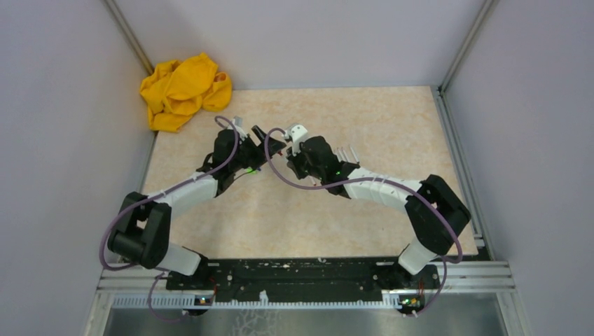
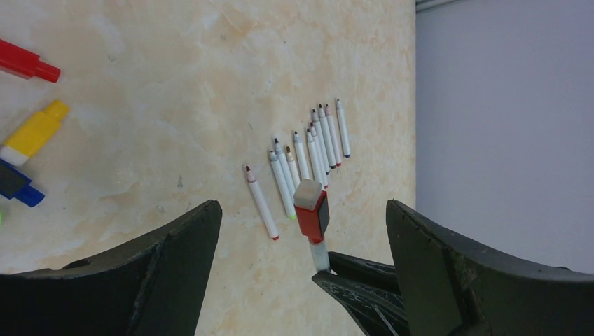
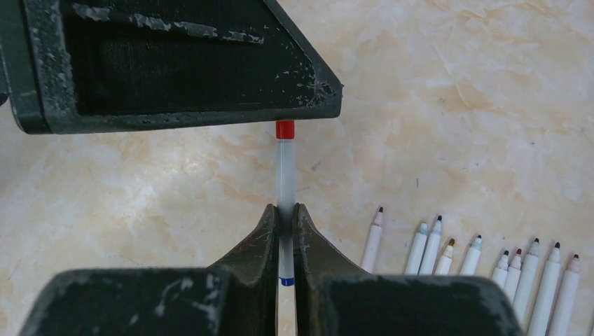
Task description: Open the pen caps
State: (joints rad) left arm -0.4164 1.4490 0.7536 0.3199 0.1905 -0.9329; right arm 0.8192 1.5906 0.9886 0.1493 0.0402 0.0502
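My right gripper (image 3: 285, 210) is shut on the white-grey barrel of a marker (image 3: 285, 175), which it holds up off the table. A red pen cap (image 2: 312, 215) with a grey end sits on the marker's tip. My left gripper (image 2: 301, 210) is open, its jaws wide on either side of that cap and touching nothing. In the right wrist view only a short bit of the red cap (image 3: 285, 129) shows below one left finger (image 3: 175, 63). From above, the two grippers (image 1: 270, 143) (image 1: 291, 150) meet mid-table.
Several uncapped markers (image 2: 308, 157) lie in a row on the table, also visible as a row of markers (image 3: 476, 259) beside my right fingers. Loose red (image 2: 28, 63), yellow (image 2: 35, 131) and blue (image 2: 17, 187) caps lie apart. A yellow cloth (image 1: 183, 91) sits back left.
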